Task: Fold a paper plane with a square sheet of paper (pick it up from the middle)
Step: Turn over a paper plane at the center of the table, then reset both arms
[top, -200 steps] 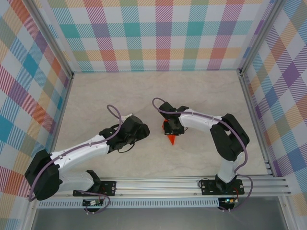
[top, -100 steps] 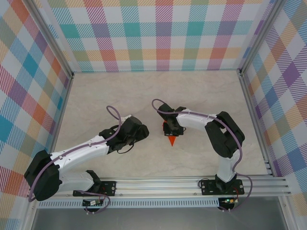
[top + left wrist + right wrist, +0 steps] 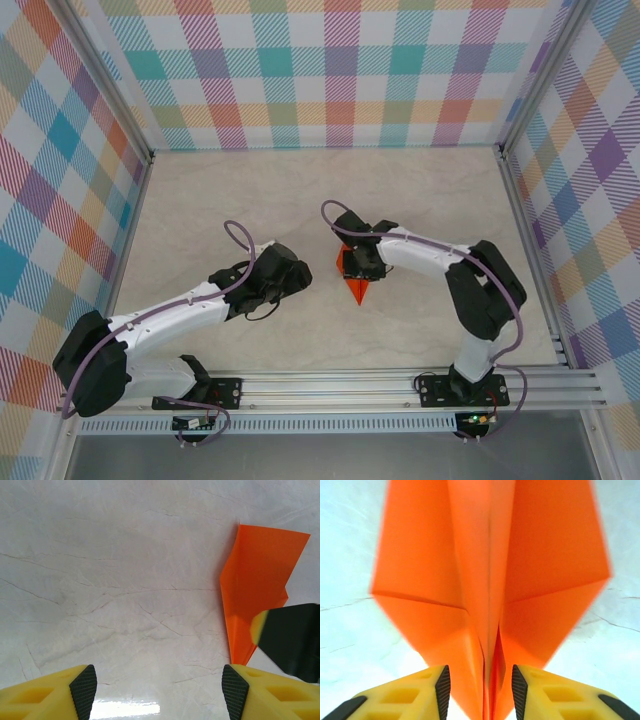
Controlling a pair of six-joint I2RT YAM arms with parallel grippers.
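Observation:
The orange square sheet of paper is folded into a pointed paper plane [image 3: 355, 287] that lies on the table with its tip toward the near edge. My right gripper [image 3: 358, 262] is over its wide end. In the right wrist view the plane [image 3: 490, 570] has its raised centre crease between the pads of the right gripper [image 3: 481, 690], which stand apart and do not press it. My left gripper [image 3: 300, 275] is just left of the plane. It is open over bare table [image 3: 125, 580], with the plane [image 3: 255, 580] off to its right.
The marble tabletop [image 3: 250, 200] is walled by aluminium rails [image 3: 330, 385] and checked panels [image 3: 60, 200]. The right gripper's dark finger [image 3: 295, 640] reaches into the left wrist view beside the plane. Free room lies behind and to both sides.
The right jaws have parted off the plane's centre crease, which they pinched a second ago. The left jaws have opened slightly wider. The plane stays on the table.

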